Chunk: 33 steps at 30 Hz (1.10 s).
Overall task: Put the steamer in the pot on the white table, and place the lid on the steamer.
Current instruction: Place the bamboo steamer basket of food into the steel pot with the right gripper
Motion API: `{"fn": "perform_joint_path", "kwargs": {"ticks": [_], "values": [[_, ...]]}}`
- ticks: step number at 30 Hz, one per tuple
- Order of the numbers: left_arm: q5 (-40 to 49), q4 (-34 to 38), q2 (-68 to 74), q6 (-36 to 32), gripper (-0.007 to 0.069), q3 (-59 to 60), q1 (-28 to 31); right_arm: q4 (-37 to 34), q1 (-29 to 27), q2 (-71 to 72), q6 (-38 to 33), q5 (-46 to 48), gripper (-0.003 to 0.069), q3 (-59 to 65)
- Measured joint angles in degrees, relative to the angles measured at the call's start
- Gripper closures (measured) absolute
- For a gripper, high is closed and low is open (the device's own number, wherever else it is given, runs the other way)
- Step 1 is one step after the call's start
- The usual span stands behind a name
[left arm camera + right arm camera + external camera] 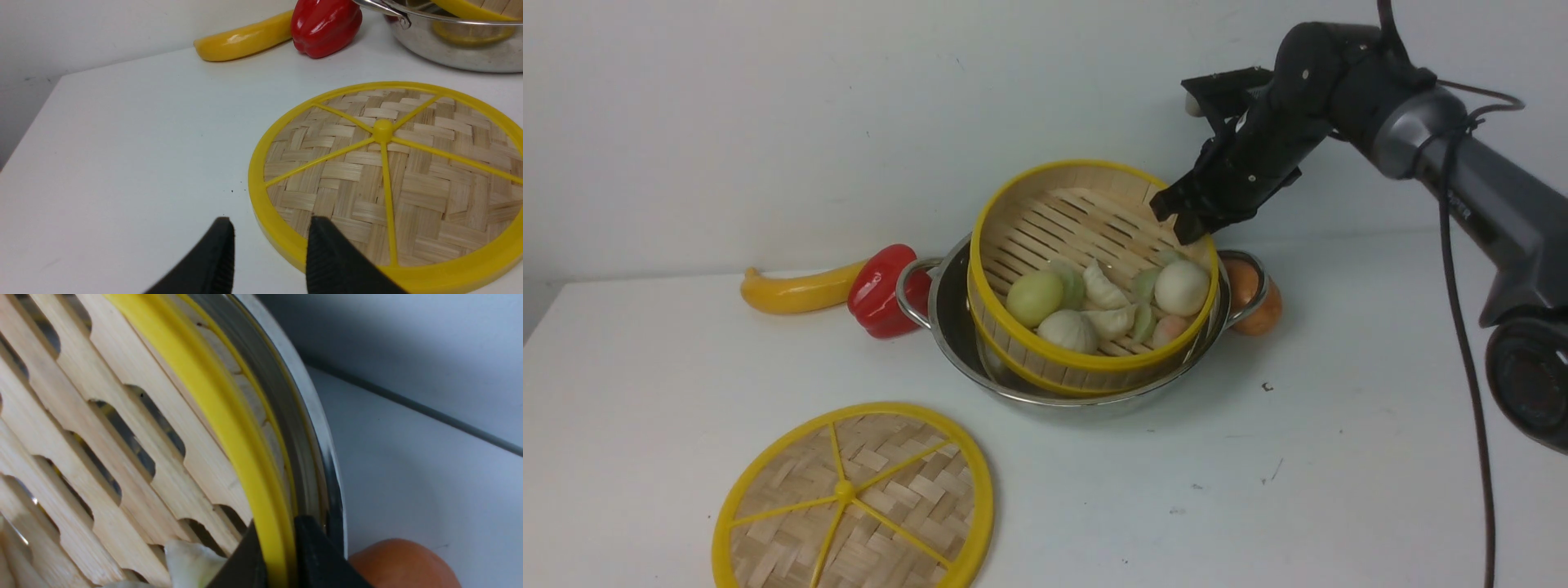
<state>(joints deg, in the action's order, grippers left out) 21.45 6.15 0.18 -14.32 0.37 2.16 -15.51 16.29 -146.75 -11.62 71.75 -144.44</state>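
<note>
Bamboo slats and yellow rims mark the steamer [1062, 224], which is seen in the front view sitting tilted inside the stainless-steel pot [952, 322]. Its near edge is sunk into the pot and its far edge is raised. Pale buns and dumplings [1107, 302] are gathered at the low, near side of the slatted floor. The right gripper [1186, 224] is closed on the steamer's upper yellow rim at the far right side. In the right wrist view its two black fingers [314, 555] are pressed against the rim from either side, just inside the pot's steel edge. The pot stands toward the back of the white desk [1258, 490]. A red bell pepper [882, 290] is touching or almost touching its left loop handle, and a yellow banana [796, 292] lies beyond the pepper. An orange-brown round item [1262, 306] rests just behind the right handle. The lid [854, 498], a flat woven disc with yellow spokes and a centre knob, lies flat on the desk in front of the pot, to the left and apart from it. In the left wrist view the left gripper [271, 228] is shown parted at the lid's near edge. One finger is over bare desk and the other over the weave, with the yellow rim between them. Nothing is clamped, and contact with the lid cannot be judged.
</note>
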Motion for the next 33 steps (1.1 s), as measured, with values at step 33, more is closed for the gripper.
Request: {"fn": "perform_joint_path", "kwargs": {"ticks": [33], "values": [[0.0,0.0,0.0,0.0,0.0384,0.0,0.0,-3.0,0.0,0.3,-1.5,-1.1,0.0493,3.8]]}}
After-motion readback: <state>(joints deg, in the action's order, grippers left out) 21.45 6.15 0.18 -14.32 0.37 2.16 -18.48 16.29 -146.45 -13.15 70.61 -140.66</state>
